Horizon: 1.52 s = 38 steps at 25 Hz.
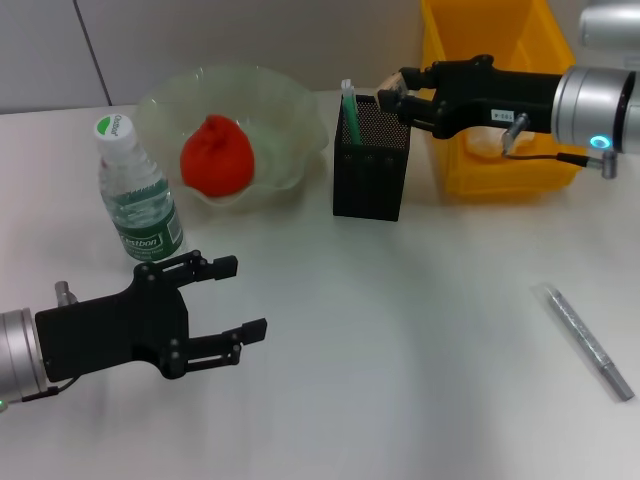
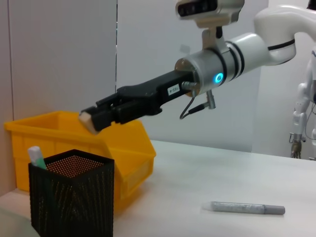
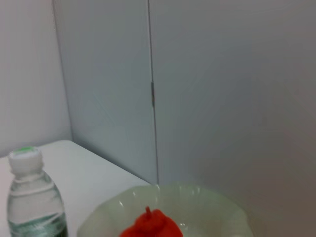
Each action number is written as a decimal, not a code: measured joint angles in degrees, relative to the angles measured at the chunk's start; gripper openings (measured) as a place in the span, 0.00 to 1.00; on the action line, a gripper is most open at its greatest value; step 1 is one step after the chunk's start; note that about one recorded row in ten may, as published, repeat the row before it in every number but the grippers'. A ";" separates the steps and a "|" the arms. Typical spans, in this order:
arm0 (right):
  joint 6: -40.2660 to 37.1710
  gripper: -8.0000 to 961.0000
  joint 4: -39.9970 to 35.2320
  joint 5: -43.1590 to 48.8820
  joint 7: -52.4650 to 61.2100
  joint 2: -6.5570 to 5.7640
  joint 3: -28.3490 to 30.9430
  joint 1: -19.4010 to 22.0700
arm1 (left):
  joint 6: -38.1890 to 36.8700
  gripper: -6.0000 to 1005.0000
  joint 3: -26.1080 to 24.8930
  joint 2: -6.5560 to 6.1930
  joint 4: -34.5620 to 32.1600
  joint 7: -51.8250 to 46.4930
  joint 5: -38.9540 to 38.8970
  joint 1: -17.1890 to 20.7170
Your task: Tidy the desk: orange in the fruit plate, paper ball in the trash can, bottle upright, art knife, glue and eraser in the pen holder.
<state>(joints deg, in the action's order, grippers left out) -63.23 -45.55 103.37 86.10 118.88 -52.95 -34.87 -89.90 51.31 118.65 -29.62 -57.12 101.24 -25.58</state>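
Your right gripper (image 1: 392, 100) hangs over the pen holder (image 1: 371, 160), its jaws closed on the eraser (image 2: 87, 121); the tan block sits pinched right at the fingertips, just above the holder's open mouth and toward its 1 o'clock corner. From the left wrist view you can see the eraser is clear of the mesh rim, not touching it. A green-tipped stick (image 1: 348, 100) stands in the holder at its 11 o'clock corner. The trash can (image 1: 500, 90) sits to the right of the holder, at about 2 o'clock from it.

Your left gripper (image 1: 232, 300) hovers at 8 o'clock over the desk (image 1: 400, 350), jaws spread open and holding nothing. The bottle (image 1: 135, 190) stands upright just beyond it at 12 o'clock from those jaws. The orange (image 1: 216, 155) lies in the fruit plate (image 1: 290, 110), beside the bottle. A grey pen-like knife (image 1: 585, 340) lies alone at 4 o'clock, well apart from both grippers
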 joint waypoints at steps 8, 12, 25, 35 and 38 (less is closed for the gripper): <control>2.19 0.42 3.27 -0.06 -2.28 0.13 -0.09 -0.89 | -1.06 0.80 -0.42 0.00 0.00 -0.01 0.00 0.01; 3.31 0.42 4.39 -0.38 -2.80 0.17 -0.08 -1.30 | -1.07 0.80 -0.41 0.00 0.00 -0.01 0.00 0.01; 4.64 0.46 4.77 -0.62 -2.80 0.30 -0.04 -2.11 | -1.34 0.80 -0.40 0.00 0.00 -0.01 -0.49 0.03; 4.97 0.64 4.57 -0.63 -2.80 0.33 -0.05 -2.14 | -1.61 0.80 -0.28 -0.09 0.00 -0.01 -1.33 0.27; 4.91 0.65 4.39 -0.83 -2.80 0.35 -0.05 -2.14 | -1.63 0.80 -0.23 -0.09 0.00 -0.01 -1.34 0.27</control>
<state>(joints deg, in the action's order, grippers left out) -58.33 -41.17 102.54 83.30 119.23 -53.00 -37.00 -91.53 51.08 118.56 -29.62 -57.13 99.91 -25.31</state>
